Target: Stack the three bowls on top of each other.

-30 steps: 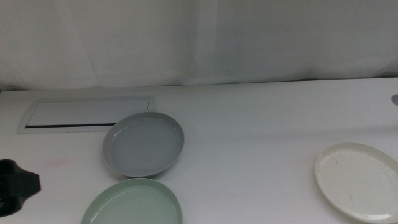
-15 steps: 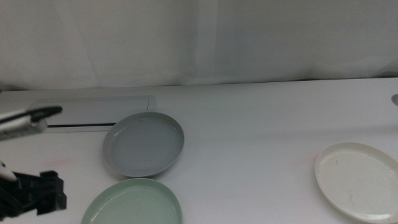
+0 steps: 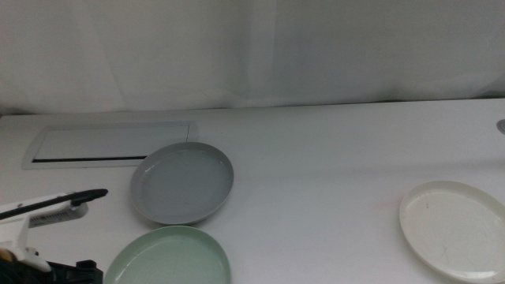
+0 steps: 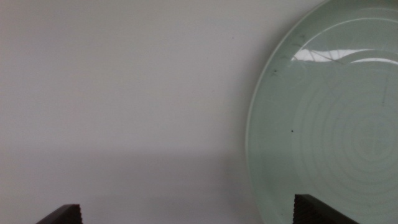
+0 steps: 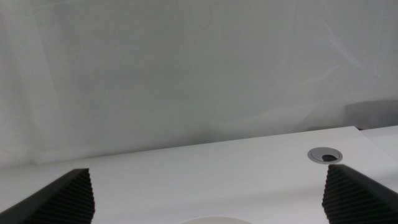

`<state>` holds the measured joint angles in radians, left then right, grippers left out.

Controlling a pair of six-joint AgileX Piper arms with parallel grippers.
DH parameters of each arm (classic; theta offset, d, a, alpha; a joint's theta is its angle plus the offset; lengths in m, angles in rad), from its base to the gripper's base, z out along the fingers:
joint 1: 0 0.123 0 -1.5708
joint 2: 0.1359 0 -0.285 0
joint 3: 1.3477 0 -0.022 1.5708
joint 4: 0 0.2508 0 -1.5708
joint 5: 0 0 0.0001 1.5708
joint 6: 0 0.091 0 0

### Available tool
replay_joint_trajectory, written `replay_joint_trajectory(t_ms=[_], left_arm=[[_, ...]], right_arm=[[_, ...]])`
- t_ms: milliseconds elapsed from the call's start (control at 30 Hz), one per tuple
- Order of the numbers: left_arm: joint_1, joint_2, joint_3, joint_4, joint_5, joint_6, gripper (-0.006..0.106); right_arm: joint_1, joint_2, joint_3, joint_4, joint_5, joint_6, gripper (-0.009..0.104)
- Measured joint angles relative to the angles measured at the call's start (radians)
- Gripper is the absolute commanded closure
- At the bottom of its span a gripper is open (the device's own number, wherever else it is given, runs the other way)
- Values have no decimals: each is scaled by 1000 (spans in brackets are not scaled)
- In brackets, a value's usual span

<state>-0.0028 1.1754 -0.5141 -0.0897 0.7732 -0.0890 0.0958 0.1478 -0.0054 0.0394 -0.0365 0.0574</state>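
This looks like a lab or office test bench: a plain white table (image 3: 331,158) with a round cable grommet (image 5: 324,155), a flush rectangular hatch (image 3: 110,144), and a white curtain (image 3: 252,47) behind.

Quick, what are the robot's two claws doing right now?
Left gripper: open, empty, beside the mint green bowl.
Right gripper: open, holding nothing.

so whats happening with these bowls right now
Nothing is stacked yet. The grey bowl, mint green bowl and cream-white bowl all lie apart on the white table. The left gripper hovers with jaws open at the mint green bowl's rim, holding nothing. The right gripper waits, open, near the cream-white bowl.
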Motion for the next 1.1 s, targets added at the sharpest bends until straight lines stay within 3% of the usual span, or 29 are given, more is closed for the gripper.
replay_joint_trajectory(t_ms=[200,400,600,667,733,867,1100], left_arm=[[-122,104,0,12,-72,-63,13],[-273,248,0,149,-127,-281,13],[-301,324,-19,171,-205,-379,18],[-301,337,-27,176,-229,-389,28],[-301,348,-29,186,-252,-394,45],[-301,357,-33,200,-286,-401,101],[-299,352,-35,237,-269,-390,103]], right_arm=[[0,0,0,0,0,0,-8],[0,0,0,0,-1,0,-8],[0,0,0,0,-3,0,-8],[0,0,0,0,-3,0,-8],[0,0,0,0,-3,0,-8],[0,0,0,2,-5,2,-8],[-2,0,0,2,-7,2,-8]])
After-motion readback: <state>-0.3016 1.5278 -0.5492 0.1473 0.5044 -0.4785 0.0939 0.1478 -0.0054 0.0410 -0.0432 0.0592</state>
